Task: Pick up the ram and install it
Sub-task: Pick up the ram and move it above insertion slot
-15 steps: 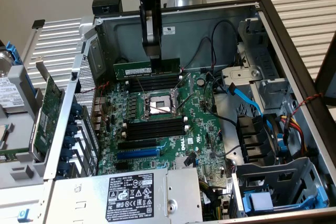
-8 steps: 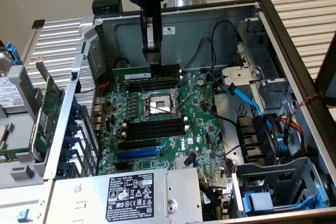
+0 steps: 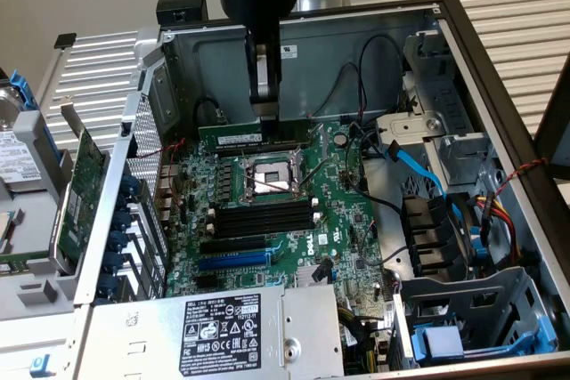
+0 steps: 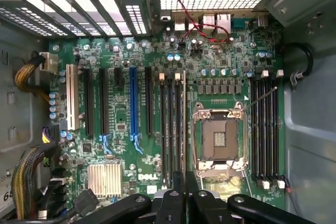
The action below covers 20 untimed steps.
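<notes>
The ram (image 3: 227,137) was clamped level between the jaws at its upper edge. It was suspended over the motherboard (image 3: 343,220), near the processor socket (image 3: 267,177).

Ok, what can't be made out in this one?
- Exterior view: whether the ram is seated in a slot or just above it. Its lower edge merges with the board behind.
- Exterior view: print on the ram's label is too small.
- Wrist view: one end of the memory slots is covered by the gripper.
</notes>
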### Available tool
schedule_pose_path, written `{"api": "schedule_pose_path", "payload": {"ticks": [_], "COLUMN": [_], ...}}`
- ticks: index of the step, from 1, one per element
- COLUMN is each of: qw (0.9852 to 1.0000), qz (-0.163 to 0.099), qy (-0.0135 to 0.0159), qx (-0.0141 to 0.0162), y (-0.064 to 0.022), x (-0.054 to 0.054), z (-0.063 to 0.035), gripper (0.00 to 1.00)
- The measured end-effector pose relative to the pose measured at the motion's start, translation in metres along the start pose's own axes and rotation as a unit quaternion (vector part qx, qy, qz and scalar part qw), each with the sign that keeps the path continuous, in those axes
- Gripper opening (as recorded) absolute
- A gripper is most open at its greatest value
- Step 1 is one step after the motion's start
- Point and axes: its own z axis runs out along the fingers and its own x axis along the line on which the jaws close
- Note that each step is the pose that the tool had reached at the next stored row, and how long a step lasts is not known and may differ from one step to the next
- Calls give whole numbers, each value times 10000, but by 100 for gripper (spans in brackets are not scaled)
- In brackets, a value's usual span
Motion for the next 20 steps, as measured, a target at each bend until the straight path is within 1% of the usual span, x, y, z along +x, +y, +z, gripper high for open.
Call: {"api": "schedule_pose_path", "payload": {"ticks": [3,6,9,14,17,20], "qw": [10000,10000,10000,10000,10000,10000], "qz": [-26,-41,-50,-55,-57,-57], "qy": [0,2,10,42,45,44], "qx": [0,18,21,22,24,29], "y": [0,-1,0,0,0,0], "x": [1,1,2,2,3,3], "z": [28,41,62,93,117,172], "gripper": [13,13,13,13,13,13]}}
